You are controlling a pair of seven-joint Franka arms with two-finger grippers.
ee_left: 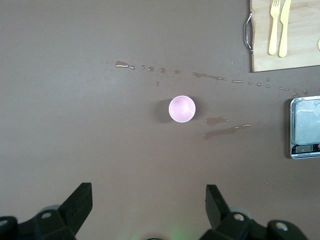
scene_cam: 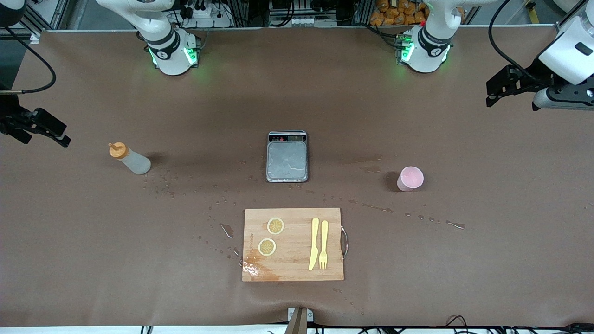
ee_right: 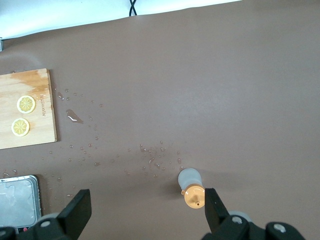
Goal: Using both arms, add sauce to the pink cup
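The sauce bottle (scene_cam: pixel 131 159), whitish with an orange cap, stands upright on the brown table toward the right arm's end. In the right wrist view it (ee_right: pixel 192 187) sits close to one finger. The pink cup (scene_cam: pixel 410 178) stands upright toward the left arm's end and shows in the left wrist view (ee_left: pixel 182 108). My right gripper (scene_cam: pixel 46 132) hangs open and empty over the table at the right arm's end (ee_right: pixel 148 205). My left gripper (scene_cam: pixel 499 93) hangs open and empty over the table at the left arm's end (ee_left: pixel 149 200). Neither gripper touches anything.
A grey scale (scene_cam: pixel 287 156) lies at the table's middle, between bottle and cup. A wooden cutting board (scene_cam: pixel 293 244) nearer the camera holds two lemon slices (scene_cam: pixel 275 226), a yellow knife and fork (scene_cam: pixel 323 243). Water drops (scene_cam: pixel 378 208) dot the table around them.
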